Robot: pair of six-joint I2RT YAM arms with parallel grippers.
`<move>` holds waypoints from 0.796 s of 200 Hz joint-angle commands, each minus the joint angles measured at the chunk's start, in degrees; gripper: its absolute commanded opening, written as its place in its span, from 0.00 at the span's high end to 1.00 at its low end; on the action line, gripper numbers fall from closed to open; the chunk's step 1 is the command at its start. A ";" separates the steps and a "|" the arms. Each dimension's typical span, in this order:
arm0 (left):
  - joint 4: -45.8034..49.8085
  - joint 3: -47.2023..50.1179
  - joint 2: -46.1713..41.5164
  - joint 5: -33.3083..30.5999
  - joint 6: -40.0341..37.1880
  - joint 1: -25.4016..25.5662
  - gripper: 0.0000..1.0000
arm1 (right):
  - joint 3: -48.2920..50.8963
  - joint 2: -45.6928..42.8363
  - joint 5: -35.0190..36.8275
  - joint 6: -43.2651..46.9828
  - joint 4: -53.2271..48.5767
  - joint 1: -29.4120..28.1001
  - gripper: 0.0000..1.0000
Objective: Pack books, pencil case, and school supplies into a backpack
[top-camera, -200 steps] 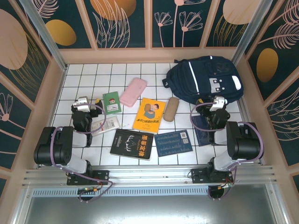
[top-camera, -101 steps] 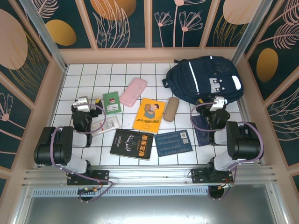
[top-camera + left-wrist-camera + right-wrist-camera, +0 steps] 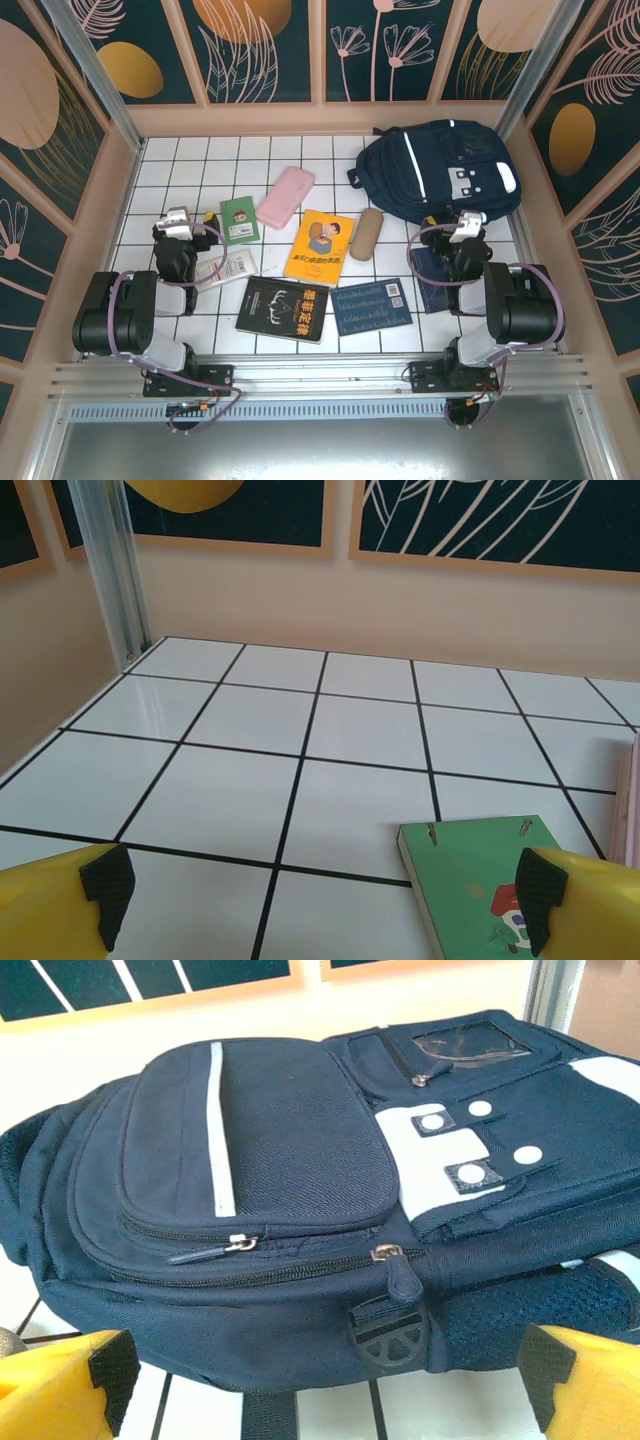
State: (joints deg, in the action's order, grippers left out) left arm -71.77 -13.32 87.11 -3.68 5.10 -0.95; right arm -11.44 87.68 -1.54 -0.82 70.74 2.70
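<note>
Nudging toward the backpack, your right gripper is hanging spread and empty; your left gripper is staying still, also spread. Packing is not yet starting.

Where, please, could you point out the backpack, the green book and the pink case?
backpack [image 3: 260,1120]: right wrist view, on its front pocket flap.
green book [image 3: 470,880]: left wrist view, on its cover.
pink case [image 3: 286,196]: top external view, on its middle.
</note>
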 commanded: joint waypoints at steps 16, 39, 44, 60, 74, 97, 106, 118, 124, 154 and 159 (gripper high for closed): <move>-0.29 -0.27 -0.92 -0.46 -0.76 0.34 0.01 | -1.97 -0.15 -3.53 0.81 0.02 -0.11 0.01; 8.81 -1.91 -8.52 -1.94 -0.25 0.34 0.01 | -2.60 -7.74 -2.49 3.94 -7.45 -3.07 0.01; 11.22 -2.57 -10.46 -1.58 -0.56 0.34 0.01 | -3.80 -9.32 -1.51 5.18 -10.75 -4.54 0.01; 22.80 -6.32 -18.06 6.52 -2.24 0.79 0.01 | -8.73 -14.53 1.29 9.00 -19.68 -10.92 0.01; 33.84 -11.24 -24.20 13.98 -5.85 3.08 0.01 | -12.86 -19.37 6.28 11.24 -26.53 -17.17 0.01; 47.88 -18.07 -32.16 8.84 -0.06 10.38 0.01 | -16.07 -26.19 14.43 10.31 -31.40 -26.81 0.01; 54.63 -21.49 -33.70 7.81 2.75 11.96 0.01 | -16.76 -28.68 17.37 10.90 -31.45 -31.78 0.01; 63.06 -26.13 -34.59 5.90 3.38 14.94 0.01 | -19.86 -31.25 20.49 13.17 -34.06 -39.14 0.01; 66.43 -28.17 -34.71 5.45 4.10 15.82 0.01 | -21.91 -31.98 22.31 14.14 -36.07 -42.48 0.01; 81.60 -37.64 -33.82 1.40 17.26 16.16 0.01 | -36.19 -30.99 29.62 -5.93 -56.92 -45.22 0.01; 84.32 -39.39 -33.57 -0.25 19.67 16.15 0.01 | -39.75 -30.43 28.56 -12.82 -65.07 -43.92 0.01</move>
State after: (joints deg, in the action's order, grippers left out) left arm -8.99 -46.26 52.42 2.39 11.77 15.16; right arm -39.07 56.71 19.57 6.17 30.57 -43.44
